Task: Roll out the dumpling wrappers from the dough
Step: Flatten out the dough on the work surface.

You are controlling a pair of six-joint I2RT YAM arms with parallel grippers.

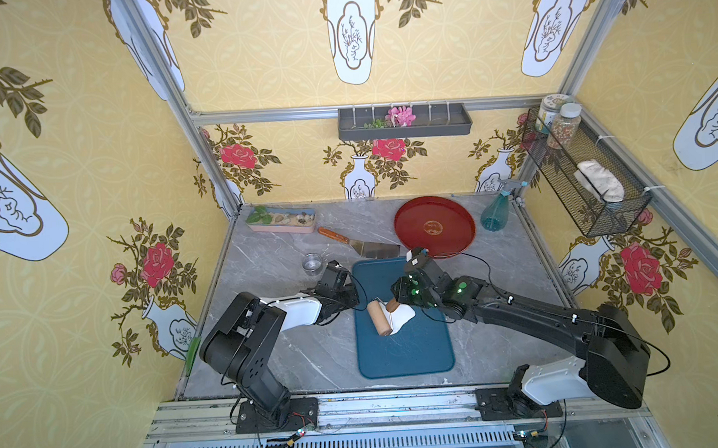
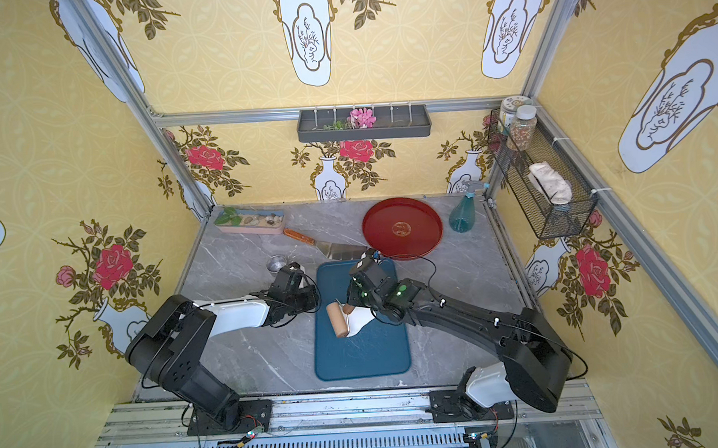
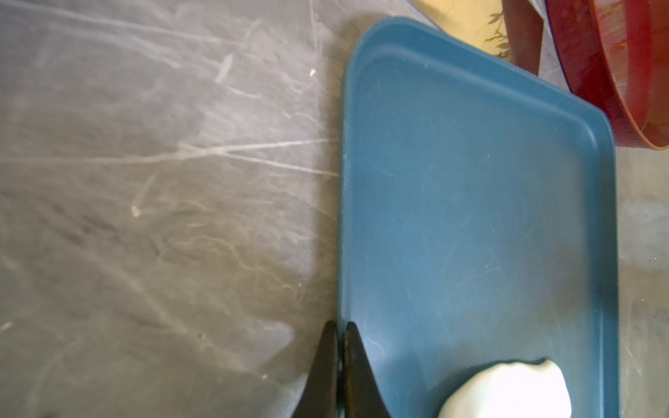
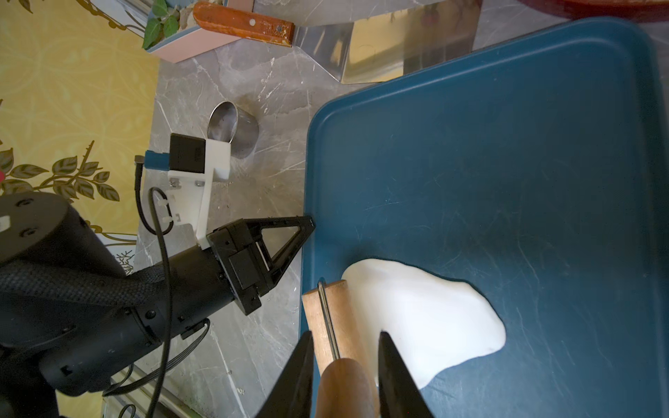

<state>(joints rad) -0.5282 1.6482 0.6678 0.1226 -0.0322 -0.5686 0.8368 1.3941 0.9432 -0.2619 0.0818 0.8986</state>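
Note:
A flattened, irregular white sheet of dough (image 1: 403, 314) (image 2: 359, 320) (image 4: 427, 311) lies on the blue tray (image 1: 404, 356) (image 4: 506, 144). A wooden roller (image 1: 379, 319) (image 2: 337, 321) (image 4: 344, 318) rests on the dough's left edge. My right gripper (image 4: 346, 334) (image 1: 398, 296) is shut on the roller's brown handle (image 4: 344, 387). My left gripper (image 3: 340, 324) (image 4: 309, 222) is shut on the tray's left rim (image 3: 345, 217), apart from the dough (image 3: 506, 391). The dumpling wrappers are out of view.
A steel ring cup (image 1: 312, 262) (image 4: 233, 128) stands left of the tray. Behind the tray lie a wooden-handled scraper (image 1: 362, 245) and a red round tray (image 1: 434, 226). A spray bottle (image 1: 496, 210) and a pink planter box (image 1: 280, 220) sit at the back.

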